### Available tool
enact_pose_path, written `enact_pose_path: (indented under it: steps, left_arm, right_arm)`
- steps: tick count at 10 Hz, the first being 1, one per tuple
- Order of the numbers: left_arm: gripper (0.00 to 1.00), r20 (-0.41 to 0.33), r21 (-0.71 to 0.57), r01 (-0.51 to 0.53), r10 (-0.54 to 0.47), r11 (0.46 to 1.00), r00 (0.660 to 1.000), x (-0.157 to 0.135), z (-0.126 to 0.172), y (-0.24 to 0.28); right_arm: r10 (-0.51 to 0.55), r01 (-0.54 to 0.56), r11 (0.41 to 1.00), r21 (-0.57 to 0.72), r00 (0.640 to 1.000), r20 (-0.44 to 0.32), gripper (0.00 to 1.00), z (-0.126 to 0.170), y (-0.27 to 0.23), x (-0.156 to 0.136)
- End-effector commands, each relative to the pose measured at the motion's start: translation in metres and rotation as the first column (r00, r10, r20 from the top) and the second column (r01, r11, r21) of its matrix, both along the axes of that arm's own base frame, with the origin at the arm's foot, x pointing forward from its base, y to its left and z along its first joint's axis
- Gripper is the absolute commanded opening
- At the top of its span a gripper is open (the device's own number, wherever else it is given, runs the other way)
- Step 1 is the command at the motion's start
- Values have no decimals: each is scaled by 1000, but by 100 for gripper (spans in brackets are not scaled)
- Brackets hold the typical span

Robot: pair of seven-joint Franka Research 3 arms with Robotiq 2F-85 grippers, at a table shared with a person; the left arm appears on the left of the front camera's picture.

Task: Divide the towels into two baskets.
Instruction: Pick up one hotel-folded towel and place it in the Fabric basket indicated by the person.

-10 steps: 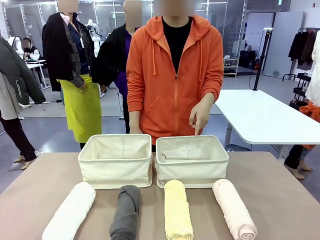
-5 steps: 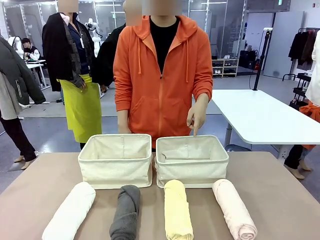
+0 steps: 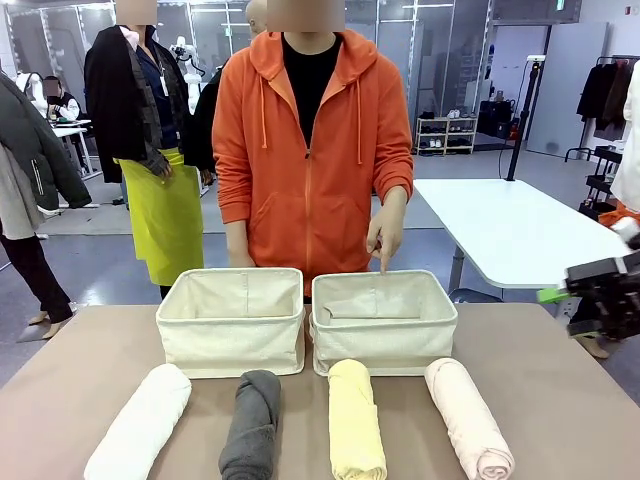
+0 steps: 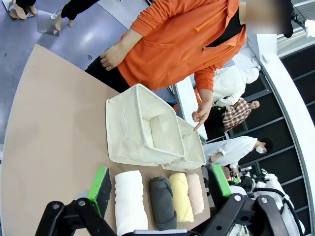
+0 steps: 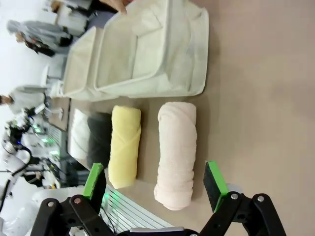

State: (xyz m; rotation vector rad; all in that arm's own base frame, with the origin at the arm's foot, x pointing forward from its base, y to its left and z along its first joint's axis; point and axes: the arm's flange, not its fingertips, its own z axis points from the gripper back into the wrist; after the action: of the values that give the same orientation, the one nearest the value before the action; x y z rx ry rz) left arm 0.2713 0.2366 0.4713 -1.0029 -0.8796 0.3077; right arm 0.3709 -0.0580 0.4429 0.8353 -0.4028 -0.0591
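Four rolled towels lie side by side on the brown worktop [image 3: 80,370], in a row along its near edge, each running from near to far. From the robot's left they are the white towel [image 3: 140,425], the dark grey towel [image 3: 250,425], the pale yellow towel [image 3: 355,420] and the pale pink towel [image 3: 468,418]. The white one leans with its far end toward the middle, and so does the pink one. The two inner rolls lie nearly straight.

Just behind the row stand the two cream baskets, side by side with their walls touching. The left basket [image 3: 232,335] has the white and grey rolls ending at its front wall. The right basket [image 3: 385,340] has the yellow roll's far end against its front wall and the pink roll's far end at its front right corner.

A person [image 3: 310,150] in an orange hoodie stands at the far side. One pointing hand [image 3: 385,235] hangs over the far rim of the right basket, forefinger aimed down.

The left end effector [image 4: 160,182] hovers high over the near edge, released, fingers spread wide, grasping nothing. The right end effector [image 5: 154,172] is released too, jaws wide apart and grasping nothing; in the front view it sits at the right edge, above the worktop and well apart from the towels
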Motion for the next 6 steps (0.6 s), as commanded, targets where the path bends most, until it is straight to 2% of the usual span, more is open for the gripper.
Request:
enact_pose_path:
  steps: [1,3,6]
  left_arm:
    - [100,18,-14,5,-5,1000,1000,0,0,2]
    - [100,18,-14,5,-5,1000,1000,0,0,2]
    - [100,18,-14,5,-5,1000,1000,0,0,2]
  right_arm:
    - [49,-56,989,-140,997,-52,100,-14,50,-11]
    - [99,-119,963,-241,990,-96,100,-33,86,-11]
    - [105,-139,924,-357,988,-114,100,-57,116,-15]
